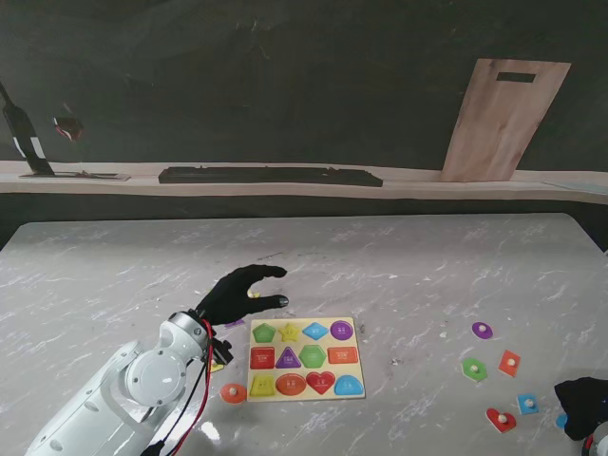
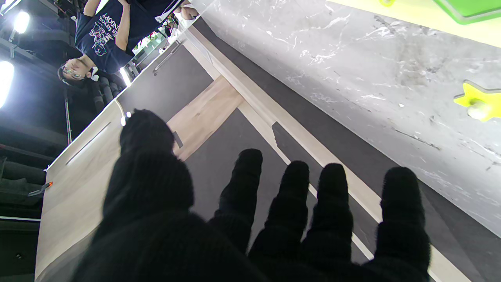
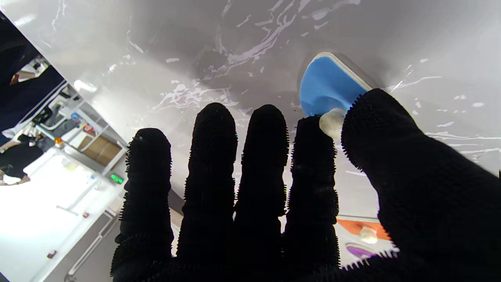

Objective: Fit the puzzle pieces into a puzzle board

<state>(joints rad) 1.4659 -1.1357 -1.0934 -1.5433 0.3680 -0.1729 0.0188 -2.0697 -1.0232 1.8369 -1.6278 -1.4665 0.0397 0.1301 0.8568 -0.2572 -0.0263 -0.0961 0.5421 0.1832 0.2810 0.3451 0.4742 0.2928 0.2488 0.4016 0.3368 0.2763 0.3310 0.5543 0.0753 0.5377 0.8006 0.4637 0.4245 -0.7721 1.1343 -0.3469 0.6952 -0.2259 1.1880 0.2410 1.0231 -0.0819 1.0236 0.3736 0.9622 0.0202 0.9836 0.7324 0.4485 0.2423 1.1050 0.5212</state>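
Two black-gloved hands are at work over the marble table [image 1: 399,256]. Left hand [image 1: 237,293] hovers on its side with fingers [image 2: 403,203] spread and empty, just beyond the far left corner of the puzzle board [image 1: 304,357], a yellow star piece [image 2: 479,105] lying close beside it. Right hand [image 3: 282,203], low near the table's right edge, pinches the white knob of a blue piece [image 3: 327,86] between thumb and forefinger; loose pieces [image 1: 494,366] lie just left of it.
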